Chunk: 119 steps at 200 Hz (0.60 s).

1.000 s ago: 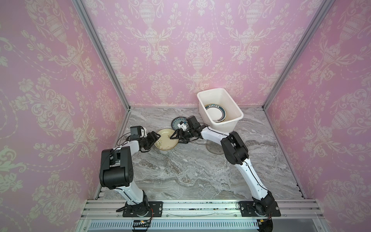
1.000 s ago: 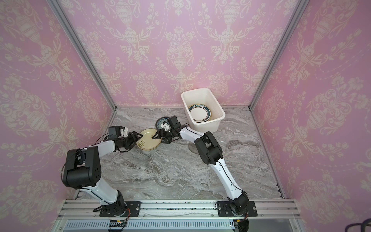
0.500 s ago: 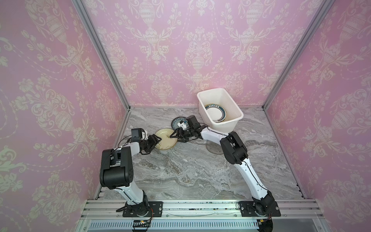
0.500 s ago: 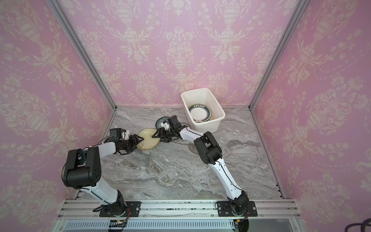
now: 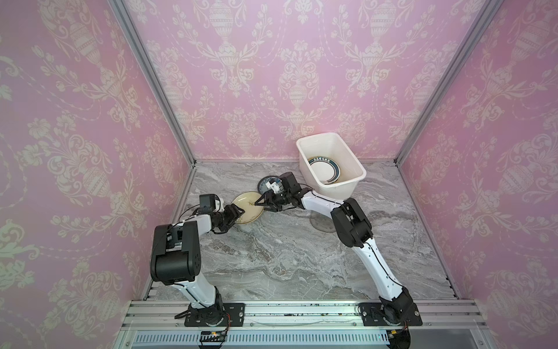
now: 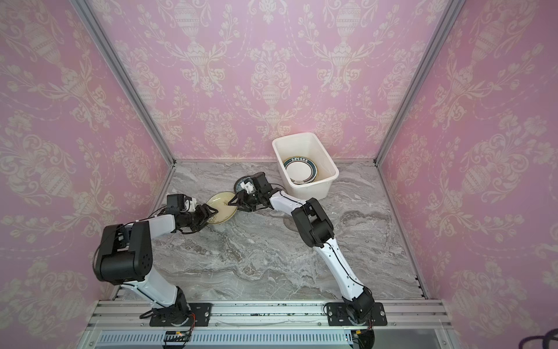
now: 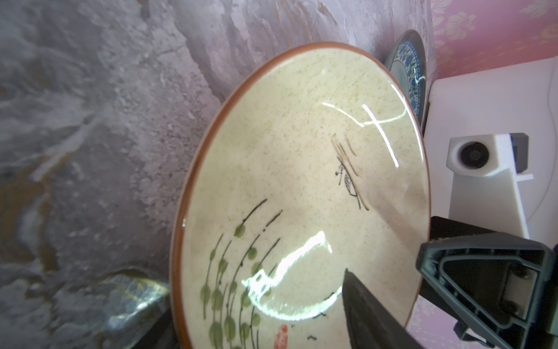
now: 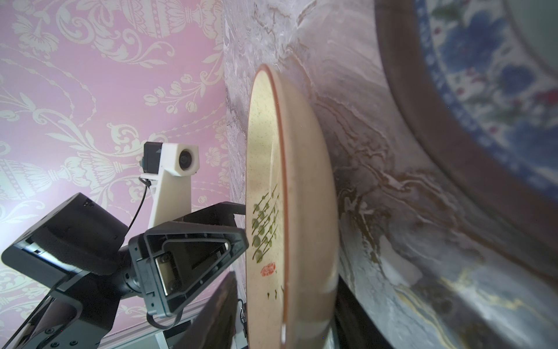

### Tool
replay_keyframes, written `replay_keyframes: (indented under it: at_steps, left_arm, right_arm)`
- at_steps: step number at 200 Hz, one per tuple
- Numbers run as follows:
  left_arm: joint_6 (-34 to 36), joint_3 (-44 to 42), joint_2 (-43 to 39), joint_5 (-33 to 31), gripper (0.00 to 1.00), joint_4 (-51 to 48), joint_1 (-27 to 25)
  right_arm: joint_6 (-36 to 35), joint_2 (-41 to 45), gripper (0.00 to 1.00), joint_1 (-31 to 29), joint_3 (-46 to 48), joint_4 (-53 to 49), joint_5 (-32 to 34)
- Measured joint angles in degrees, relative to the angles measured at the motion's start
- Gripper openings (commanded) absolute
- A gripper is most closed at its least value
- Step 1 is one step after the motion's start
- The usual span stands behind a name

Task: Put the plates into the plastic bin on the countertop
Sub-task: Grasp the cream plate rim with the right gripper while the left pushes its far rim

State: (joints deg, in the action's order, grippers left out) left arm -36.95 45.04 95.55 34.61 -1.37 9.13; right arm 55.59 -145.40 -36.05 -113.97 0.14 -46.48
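Left gripper (image 5: 237, 212) stood jaws wide at the near-left rim of the cream plate (image 5: 249, 208), left of centre on the tabletop (image 5: 271, 256). Right gripper (image 5: 260, 204) straddled its right rim; clamped or not, couldn't tell. Beyond lay the blue-patterned plate (image 5: 265, 185); far right, the plastic bin (image 5: 338, 189) held a lettered-rim plate (image 5: 324, 169).

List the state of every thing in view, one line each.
cream plate, face up on the countertop, rim straddled on two sides.
blue-patterned plate, flat on the countertop, untouched.
clear glass plate, flat on the countertop.
plastic bin, upright, open-topped.
lettered-rim plate, inside the plastic bin.
left hand, open, astride the cream plate's rim.
right hand, astride the opposite rim; grip unclear.
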Motion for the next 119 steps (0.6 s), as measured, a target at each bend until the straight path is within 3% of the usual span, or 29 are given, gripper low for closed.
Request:
replay_keyframes:
  at_steps: [45, 119]
  left_arm:
    - [0.0, 0.0, -0.37, 0.04, 0.71, -0.9, -0.76]
    - [0.02, 0.0, -1.62, 0.02, 0.71, -2.14, -1.27]
  right_arm:
    - [0.02, -1.73, 0.42, -0.28, -2.25, -0.44, 0.0]
    - [1.05, -3.78, 0.22, -0.72, -2.71, -2.43, 0.81]
